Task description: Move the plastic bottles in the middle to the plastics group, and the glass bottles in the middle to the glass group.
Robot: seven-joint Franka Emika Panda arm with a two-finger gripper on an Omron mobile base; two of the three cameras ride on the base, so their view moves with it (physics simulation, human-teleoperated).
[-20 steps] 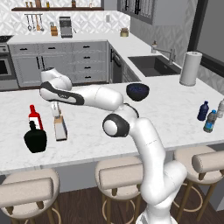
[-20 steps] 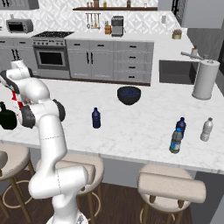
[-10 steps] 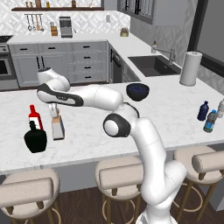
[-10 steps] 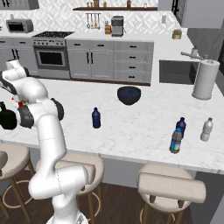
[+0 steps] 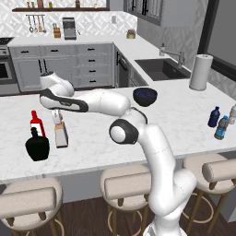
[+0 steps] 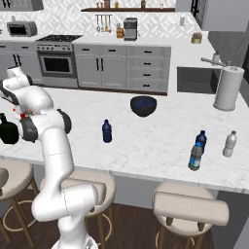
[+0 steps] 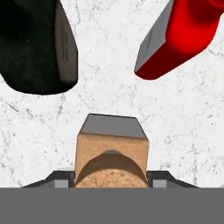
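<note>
Gripper [image 7: 111, 181]: I see it over the cork bottle [image 5: 60, 132], fingers flanking the stopper — whether they still pinch it I cannot tell.
Cork bottle: upright on the counter [image 5: 175, 115], just beside the red bottle [image 5: 36, 123] and black bottle [image 5: 37, 146].
Blue bottle [image 6: 107, 131]: mid-counter, alone.
Plastics group [image 6: 211, 147]: far right end — three small bottles there.
</note>
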